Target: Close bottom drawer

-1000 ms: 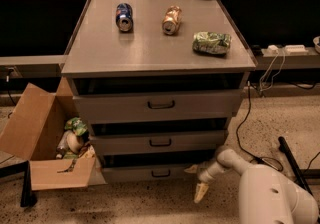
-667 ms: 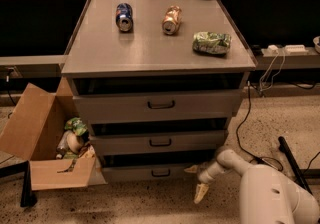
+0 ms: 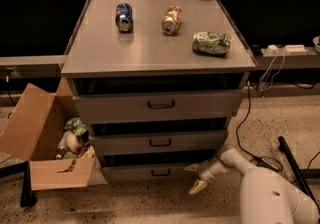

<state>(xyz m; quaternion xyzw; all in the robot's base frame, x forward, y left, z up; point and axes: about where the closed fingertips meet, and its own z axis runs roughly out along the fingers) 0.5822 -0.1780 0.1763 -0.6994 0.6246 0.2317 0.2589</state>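
Note:
The bottom drawer [image 3: 160,171] is the lowest of three grey drawers in the metal cabinet, with a narrow front panel and a small dark centre handle [image 3: 160,172]. It stands slightly pulled out, with a dark gap above its front. My gripper [image 3: 194,177] is low near the floor, just right of the drawer's front at its right end. Its two pale fingers [image 3: 198,186] are spread apart and hold nothing. My white arm [image 3: 265,195] runs in from the lower right.
The top drawer [image 3: 159,104] and middle drawer [image 3: 160,142] also stand a little open. An open cardboard box [image 3: 45,143] with rubbish sits at the cabinet's left. Two cans [image 3: 123,16] and a green bag [image 3: 212,42] lie on the cabinet top. Cables [image 3: 250,133] trail at the right.

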